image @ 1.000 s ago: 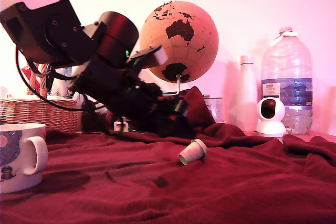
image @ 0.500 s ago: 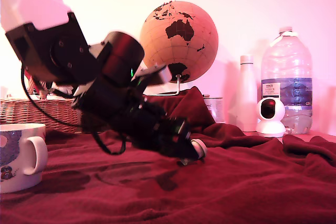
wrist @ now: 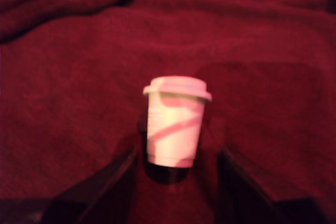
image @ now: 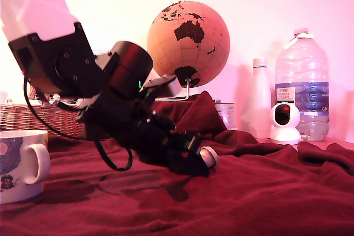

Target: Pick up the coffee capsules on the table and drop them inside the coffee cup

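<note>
Tesco-labelled water bottle (image: 302, 84) behind capsule (wrist: 174, 124)

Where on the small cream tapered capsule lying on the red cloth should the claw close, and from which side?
Across the tapered body of the small cream capsule, below its wider rim. It lies on the red cloth, its sides exposed between the open claw, so closing from both sides probably suits best.

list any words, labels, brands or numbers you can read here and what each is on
"TESCO": seemingly the small white panel on the blue label of the large clear plastic water bottle; faint, so uncertain.
Remaining print on that label: too small to read.
Printed pictures on the white ceramic mug: no legible words.
Orange globe: dark landmasses, no readable names.
Cream coffee capsule: no text visible.
</note>
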